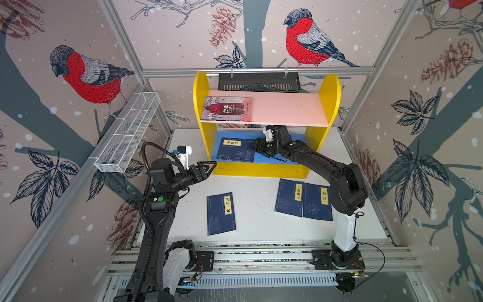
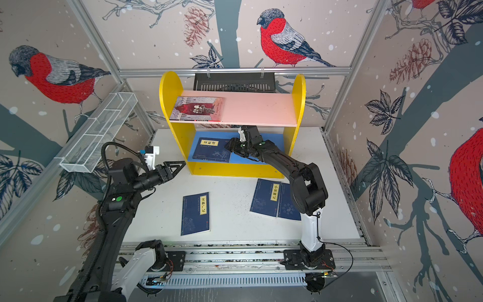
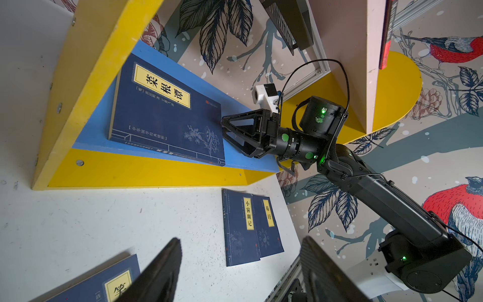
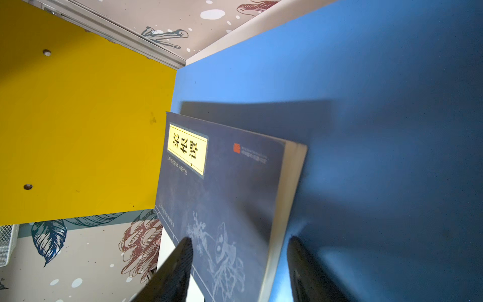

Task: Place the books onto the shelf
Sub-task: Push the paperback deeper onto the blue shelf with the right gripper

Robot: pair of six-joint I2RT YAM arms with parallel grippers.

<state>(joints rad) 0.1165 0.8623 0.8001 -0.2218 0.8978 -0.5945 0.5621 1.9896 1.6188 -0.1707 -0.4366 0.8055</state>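
The right claw (image 3: 223, 127) is reached in between the boards of the shelf (image 1: 201, 86), with its fingers held apart astride the page edge of a navy book (image 1: 235, 150). Whether either finger presses the cover cannot be told, as that end is blurred in the right wrist view. This book is laid on the blue lower board (image 1: 270, 160), close to the yellow side nearest the wire basket (image 1: 128, 133), with one corner brought up to the board's front edge. The rest of the blue board is left bare beneath the arm. On the pink upper board (image 1: 287, 109) an illustrated book (image 1: 226, 108) is laid flat at the same end, and more than half of that board is left free. In the left wrist view only this book's red edge is shown. The left claw (image 1: 212, 167) is held open and empty just off the shelf's front corner, above the table (image 1: 261, 230). In front of the shelf a lone navy book (image 1: 220, 213) is laid on the table, cut off by the frame in the left wrist view. Beside it, across open table, a pair of navy books (image 1: 289, 197) is laid touching, and one of them is partly hidden by the right arm in a top view. A black slotted tray (image 1: 258, 81) is partly hidden behind the shelf.
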